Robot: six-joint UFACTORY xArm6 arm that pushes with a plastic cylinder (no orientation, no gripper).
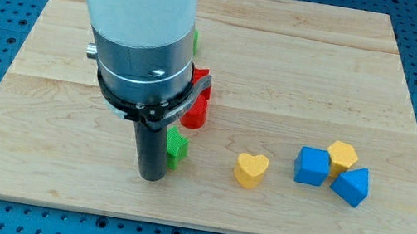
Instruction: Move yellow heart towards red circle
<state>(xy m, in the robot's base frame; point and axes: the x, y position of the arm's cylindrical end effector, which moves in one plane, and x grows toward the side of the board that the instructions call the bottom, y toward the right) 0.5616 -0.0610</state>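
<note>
In the camera view, my arm (pixel 134 30) hung over the left half of the wooden board (pixel 202 208), its white and grey body hiding a good part of the blocks behind it. My tool was a plain rod with nothing to open or close and nothing held; my tip (pixel 150 177) rested low on the board, just left of a green block (pixel 176 147) and apparently touching it. The yellow heart (pixel 250 170) lay to the right of my tip, apart from it, with the green block between them. A red block (pixel 197 107), its shape half hidden by my arm, sat above and left of the heart, near it. Another green block (pixel 196 41) peeked out higher up. Well right of the heart, a blue cube (pixel 312 166), a yellow hexagon (pixel 342 157) and a blue wedge (pixel 350 186) sat bunched together
</note>
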